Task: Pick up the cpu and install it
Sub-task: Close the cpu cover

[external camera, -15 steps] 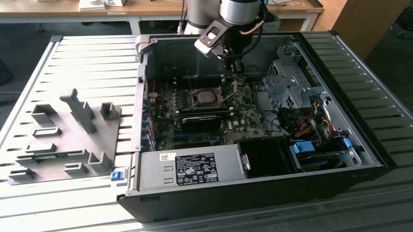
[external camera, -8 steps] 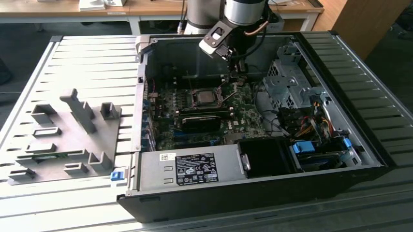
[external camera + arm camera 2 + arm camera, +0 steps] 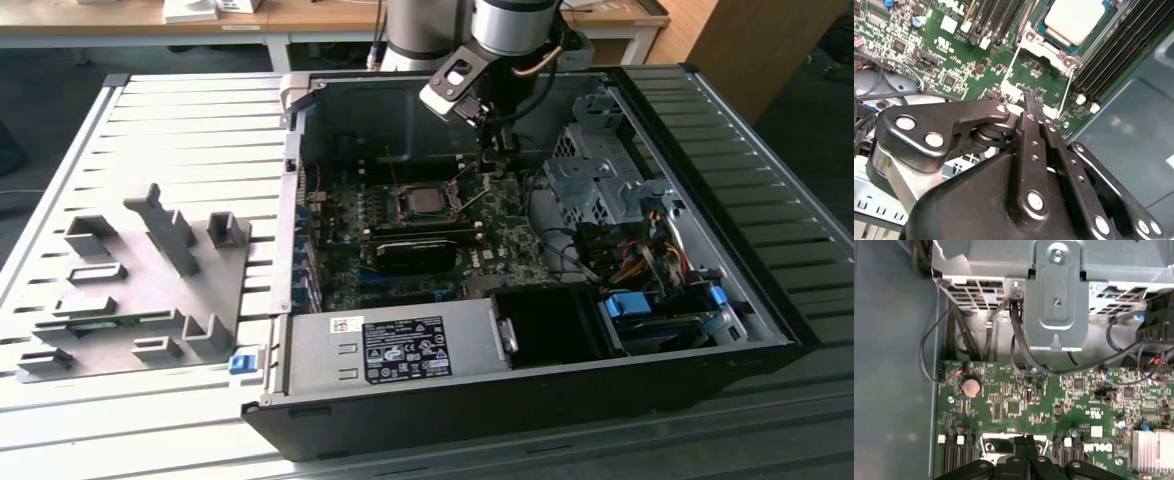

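As I reached into the open computer case [image 3: 534, 410] on the slatted table [image 3: 187, 120], my gripper [image 3: 490, 170] hung low over the green motherboard [image 3: 350, 282], just beside the socket on the exterior view's right. My two fingers were pressed together, tip against tip, and I could make out nothing held between them; both wrist views showed them as one narrow black blade [image 3: 1030, 96] [image 3: 1026, 441] above the board.

The cpu [image 3: 424, 203] was not in my grasp. It lay flat in the motherboard socket, silvery top upward, and in the second wrist view its pale metal face [image 3: 1074, 20] sat inside the socket. A metal frame [image 3: 1046, 50] lay between it and my fingertips. My tips were near that frame, though I could not tell whether they touched it.

Beyond my fingers, the first wrist view showed a round coin cell [image 3: 971, 386] on the board and the grey drive cage [image 3: 1055, 295] with dark cables running out from under it. The grey power supply [image 3: 387, 345] sat at the near edge of the case.
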